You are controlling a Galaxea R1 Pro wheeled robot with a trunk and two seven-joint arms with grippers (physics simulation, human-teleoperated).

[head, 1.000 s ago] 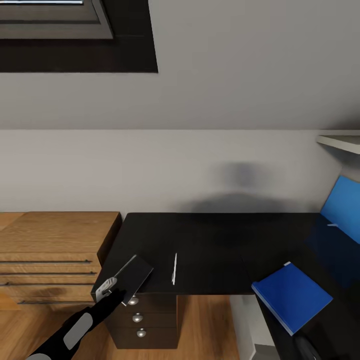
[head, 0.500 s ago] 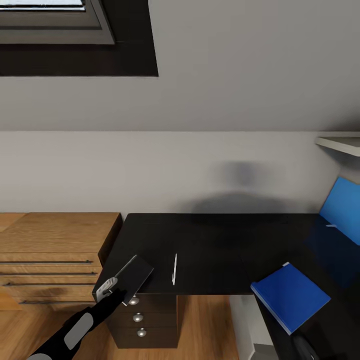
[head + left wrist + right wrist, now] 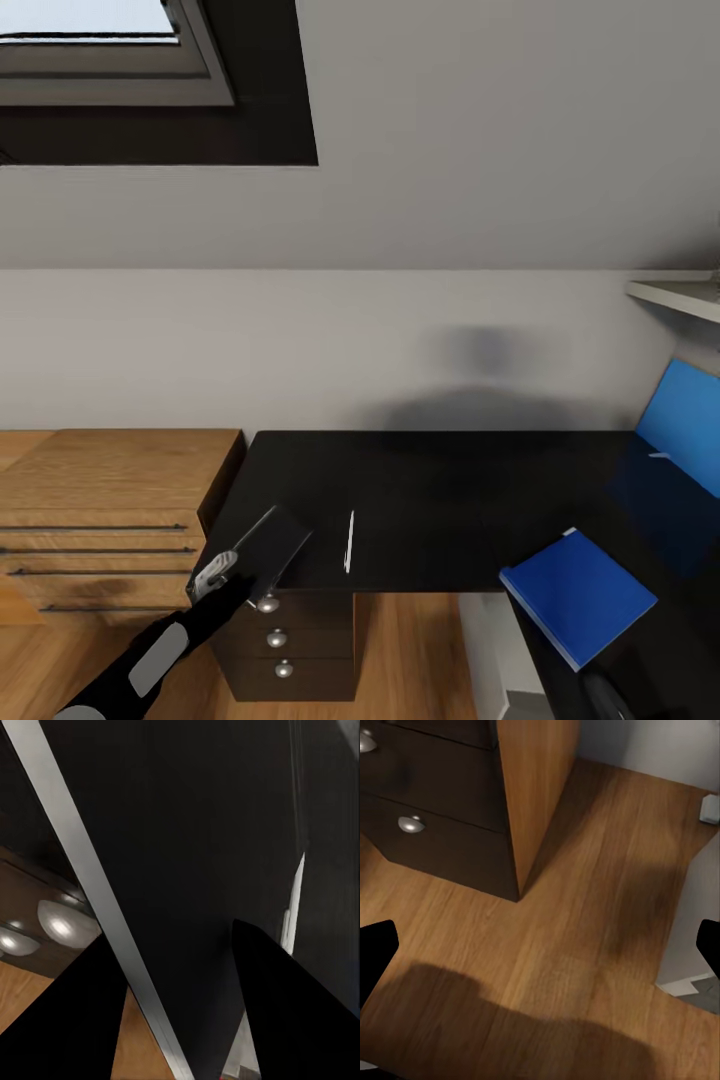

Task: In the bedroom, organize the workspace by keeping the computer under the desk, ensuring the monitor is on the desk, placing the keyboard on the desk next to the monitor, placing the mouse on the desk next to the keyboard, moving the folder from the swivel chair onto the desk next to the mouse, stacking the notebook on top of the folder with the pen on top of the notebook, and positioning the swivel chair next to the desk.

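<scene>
A dark notebook (image 3: 262,548) with a grey edge hangs tilted over the front left corner of the black desk (image 3: 440,480), and my left gripper (image 3: 230,577) is shut on its near end. In the left wrist view the notebook (image 3: 187,832) fills the gap between my fingers (image 3: 285,1005), with my left gripper (image 3: 176,937) closed on it. A thin white pen (image 3: 349,540) lies on the desk just right of the notebook, and that pen (image 3: 295,896) also appears past the notebook's edge. A blue folder (image 3: 580,595) lies flat at the front right. My right gripper (image 3: 540,960) stands open above the wooden floor.
A wooden dresser (image 3: 100,500) adjoins the desk's left side. Dark drawers with round knobs (image 3: 275,635) sit under the desk's left end. A blue screen-like panel (image 3: 685,415) stands at the far right under a shelf (image 3: 680,292). A window (image 3: 100,50) is high on the left.
The whole picture has drifted down a little, so the head camera has tilted up. The notebook stays in my left gripper at the desk corner; pen and folder have not moved.
</scene>
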